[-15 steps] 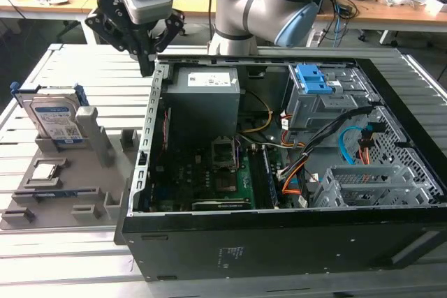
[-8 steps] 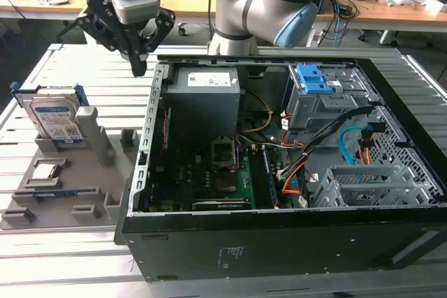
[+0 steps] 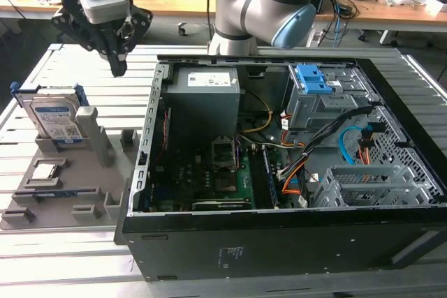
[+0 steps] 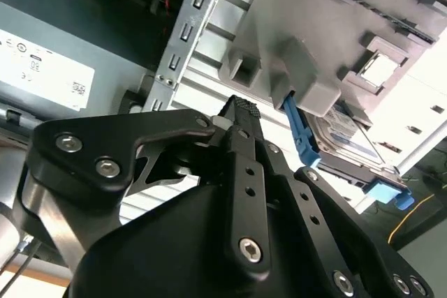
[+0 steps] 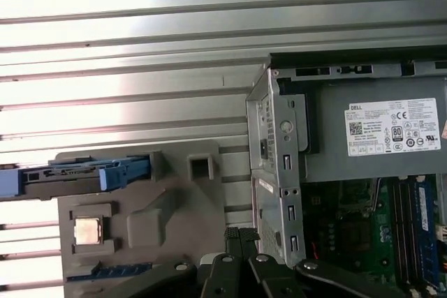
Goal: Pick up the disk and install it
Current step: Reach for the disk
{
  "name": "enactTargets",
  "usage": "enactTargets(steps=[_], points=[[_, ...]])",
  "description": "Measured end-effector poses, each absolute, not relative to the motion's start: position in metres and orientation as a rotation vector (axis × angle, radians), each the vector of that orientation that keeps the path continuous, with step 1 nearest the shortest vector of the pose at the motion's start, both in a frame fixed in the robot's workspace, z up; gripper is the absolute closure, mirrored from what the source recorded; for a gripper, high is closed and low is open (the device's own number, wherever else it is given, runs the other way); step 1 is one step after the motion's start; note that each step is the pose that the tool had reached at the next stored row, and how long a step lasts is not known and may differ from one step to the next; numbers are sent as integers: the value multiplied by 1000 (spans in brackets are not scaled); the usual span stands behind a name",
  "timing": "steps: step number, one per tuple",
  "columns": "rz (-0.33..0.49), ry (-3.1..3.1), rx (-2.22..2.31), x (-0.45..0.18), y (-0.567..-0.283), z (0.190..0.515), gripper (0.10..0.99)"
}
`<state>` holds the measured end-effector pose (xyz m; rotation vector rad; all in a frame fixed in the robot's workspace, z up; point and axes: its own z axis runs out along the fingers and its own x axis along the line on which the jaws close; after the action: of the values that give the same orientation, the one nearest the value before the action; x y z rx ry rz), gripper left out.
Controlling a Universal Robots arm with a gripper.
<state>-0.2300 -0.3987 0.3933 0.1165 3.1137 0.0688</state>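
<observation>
The disk [image 3: 56, 118] is standing on edge in a slot of a grey holder [image 3: 84, 172], its white-and-blue label facing the exterior view and its blue frame wrapping its sides. It is sitting below the gripper [image 3: 119, 68] and off to the exterior view's left of it, well apart, with nothing touching it. In the first wrist view the disk [image 5: 77, 176] is showing edge-on as a blue strip across the holder [image 5: 174, 200]. In the second wrist view it [image 4: 349, 134] is lying past the fingertips, behind a grey post of the holder [image 4: 314, 33].

The gripper is hanging in the air with its fingers pressed together and nothing between them, as both wrist views [image 4: 242, 108] [image 5: 241, 234] are showing.

A small square processor chip [image 3: 45, 170] is lying in a recess of the same holder, farther from the gripper than the disk is.

Beneath the gripper the slatted metal table [image 3: 70, 256] is carrying everything. An open computer case [image 3: 279, 242] is lying to the exterior view's right of the gripper, its power supply [image 3: 202, 95] at the nearest corner. Deeper in, a grey drive cage [image 3: 314, 99] with blue latches is sitting far from the gripper.
</observation>
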Motion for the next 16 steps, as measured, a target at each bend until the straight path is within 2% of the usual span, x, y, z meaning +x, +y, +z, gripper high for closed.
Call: enactTargets(steps=[16], points=[[69,3114,116,-288,-399,393,980]])
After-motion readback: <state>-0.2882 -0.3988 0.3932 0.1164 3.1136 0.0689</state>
